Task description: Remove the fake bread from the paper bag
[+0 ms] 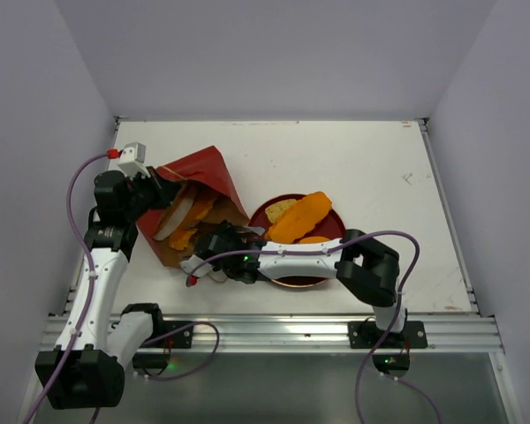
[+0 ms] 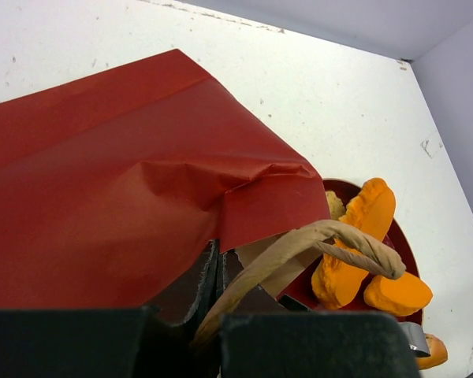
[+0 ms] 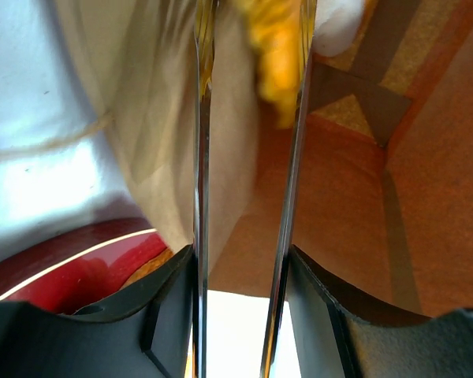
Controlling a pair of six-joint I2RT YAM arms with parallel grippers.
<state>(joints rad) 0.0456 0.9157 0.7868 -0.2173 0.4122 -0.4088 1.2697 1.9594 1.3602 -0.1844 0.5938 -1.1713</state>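
The paper bag [image 1: 203,172] lies on its side at the table's left, red outside, its brown mouth facing the plate. My left gripper [image 1: 162,191] is shut on the bag's rim and cord handle [image 2: 331,236], holding the mouth up. Inside lie a white-edged bun [image 1: 178,216] and an orange piece of fake bread [image 1: 185,237]. My right gripper [image 1: 194,265] reaches into the mouth. In the right wrist view its long fingers [image 3: 201,157] stand either side of an orange piece [image 3: 276,63], not yet closed on it. An orange loaf [image 1: 300,216] and a pale slice [image 1: 280,209] lie on the plate.
A round red plate [image 1: 263,212] sits just right of the bag, under my right forearm. The white table [image 1: 362,168] runs back to grey walls. An aluminium rail [image 1: 274,331] with the arm bases and cables lines the near edge.
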